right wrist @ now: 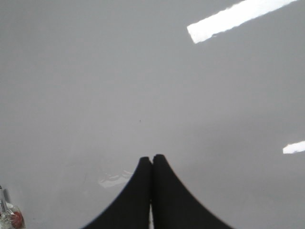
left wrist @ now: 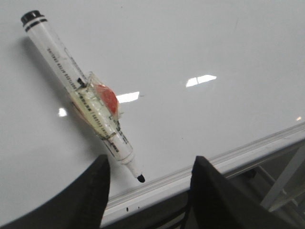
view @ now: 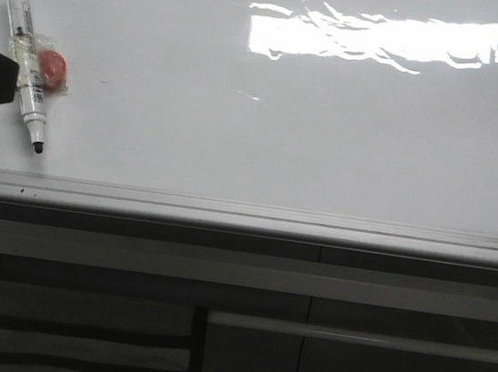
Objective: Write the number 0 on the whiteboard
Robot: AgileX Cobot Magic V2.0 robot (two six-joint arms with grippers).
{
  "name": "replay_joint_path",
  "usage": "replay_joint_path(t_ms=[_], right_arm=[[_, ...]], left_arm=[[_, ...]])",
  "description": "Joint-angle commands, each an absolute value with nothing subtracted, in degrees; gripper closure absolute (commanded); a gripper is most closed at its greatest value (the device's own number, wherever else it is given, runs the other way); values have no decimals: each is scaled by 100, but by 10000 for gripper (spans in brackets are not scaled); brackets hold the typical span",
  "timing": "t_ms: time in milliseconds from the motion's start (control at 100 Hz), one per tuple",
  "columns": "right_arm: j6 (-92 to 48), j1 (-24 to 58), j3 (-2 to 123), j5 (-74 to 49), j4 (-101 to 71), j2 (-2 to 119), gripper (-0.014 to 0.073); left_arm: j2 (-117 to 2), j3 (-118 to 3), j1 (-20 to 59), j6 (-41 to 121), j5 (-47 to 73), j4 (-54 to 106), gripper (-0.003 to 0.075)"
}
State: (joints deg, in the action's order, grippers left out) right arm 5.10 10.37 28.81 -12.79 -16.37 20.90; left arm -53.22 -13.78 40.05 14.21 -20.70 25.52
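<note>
One marker (view: 28, 61) lies on the whiteboard (view: 328, 141) near its left edge, uncapped, black tip pointing toward the grey rail (view: 245, 213) along the near edge — a red blob (view: 52, 68) is taped to its barrel under clear tape. No stroke of a 0 shows on the board; only a bright glare patch toward the far right. The left gripper (left wrist: 147, 191) hangs over the marker's tip end with its fingers (left wrist: 95, 191) spread wide, holding nothing. The right gripper (right wrist: 152, 191) is over bare board, its fingers pressed together — nothing between them.
</note>
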Motion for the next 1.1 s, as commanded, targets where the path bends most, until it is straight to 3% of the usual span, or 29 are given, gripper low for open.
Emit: replay_joint_path(t_ms=[0, 510, 970, 1090], right_arm=[[430, 1039, 3087, -738, -1719, 2179, 663], [430, 1039, 3087, -774, -1719, 2179, 663], [430, 1039, 3087, -809, -1719, 2179, 663], [430, 1039, 3087, -809, -1719, 2179, 663]], left_arm=[[-5629, -1572, 4086, 1190, -2958, 2563, 365], [-7091, -2085, 4086, 662, -3314, 2996, 365], [-7316, -2085, 4086, 170, -3999, 3025, 365], [-7316, -2085, 4086, 74, -4001, 3036, 437]])
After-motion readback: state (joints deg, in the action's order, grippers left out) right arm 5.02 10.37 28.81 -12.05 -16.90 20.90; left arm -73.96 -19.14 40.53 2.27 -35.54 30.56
